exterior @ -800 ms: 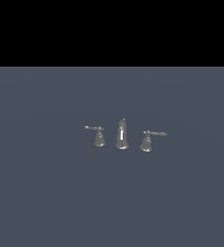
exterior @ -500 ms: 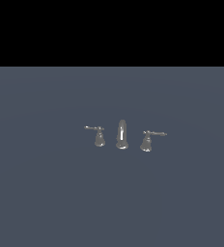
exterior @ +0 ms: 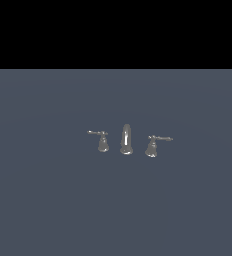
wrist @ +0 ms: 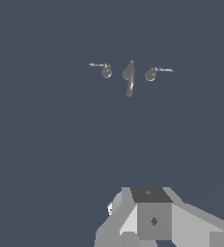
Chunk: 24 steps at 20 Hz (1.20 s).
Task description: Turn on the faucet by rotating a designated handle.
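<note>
The grey floor (exterior: 48, 200) carries the faucet (exterior: 126, 139), an upright curved spout (wrist: 129, 77) with a lever on each side, all standing well apart from the gripper (wrist: 152, 217). The gripper shows only in the wrist view as grey blocky housing; its fingertips are out of sight, so whether it is spread or clenched cannot be told, and nothing is seen in its grasp. The handle (exterior: 102, 140), with the slimmer base, stands just beside the spout on the exterior view's left, far ahead of the gripper and untouched; the other handle (exterior: 153, 144) is opposite.

Open floor all round faucet (exterior: 126, 139); only spout (exterior: 126, 136) stands beside the handle (exterior: 102, 139)
</note>
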Motion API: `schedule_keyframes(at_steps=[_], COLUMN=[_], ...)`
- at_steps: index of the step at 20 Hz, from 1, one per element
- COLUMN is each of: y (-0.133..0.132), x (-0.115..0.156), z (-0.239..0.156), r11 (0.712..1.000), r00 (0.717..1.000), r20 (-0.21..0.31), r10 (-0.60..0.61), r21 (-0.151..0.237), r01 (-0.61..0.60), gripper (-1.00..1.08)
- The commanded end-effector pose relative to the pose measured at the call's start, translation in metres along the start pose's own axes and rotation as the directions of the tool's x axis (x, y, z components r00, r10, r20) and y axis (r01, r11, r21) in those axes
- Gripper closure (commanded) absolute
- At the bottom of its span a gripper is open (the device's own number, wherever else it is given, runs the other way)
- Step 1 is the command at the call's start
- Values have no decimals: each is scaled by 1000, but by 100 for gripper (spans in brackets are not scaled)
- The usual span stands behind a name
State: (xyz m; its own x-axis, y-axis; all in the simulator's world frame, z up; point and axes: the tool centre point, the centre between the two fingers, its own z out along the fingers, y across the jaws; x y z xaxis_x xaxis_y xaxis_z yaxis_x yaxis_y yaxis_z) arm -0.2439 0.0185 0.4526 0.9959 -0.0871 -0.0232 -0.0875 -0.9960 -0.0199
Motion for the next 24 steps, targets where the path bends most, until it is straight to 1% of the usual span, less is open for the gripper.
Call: schedule_keyframes(at_steps=[1, 6, 12, 18, 24], y=[-7, -25, -46, -65, -82], x=[3, 14, 30, 49, 71], z=[9, 33, 63, 94, 125], r11=[999, 990, 962, 917, 855], r00=[999, 990, 962, 917, 855], r20=[0, -2, -4, -6, -7], r10=[40, 142, 273, 400, 518], r21=[0, 1, 3, 5, 8], r01=[-40, -142, -273, -400, -518], gripper=[108, 108, 108, 108, 108])
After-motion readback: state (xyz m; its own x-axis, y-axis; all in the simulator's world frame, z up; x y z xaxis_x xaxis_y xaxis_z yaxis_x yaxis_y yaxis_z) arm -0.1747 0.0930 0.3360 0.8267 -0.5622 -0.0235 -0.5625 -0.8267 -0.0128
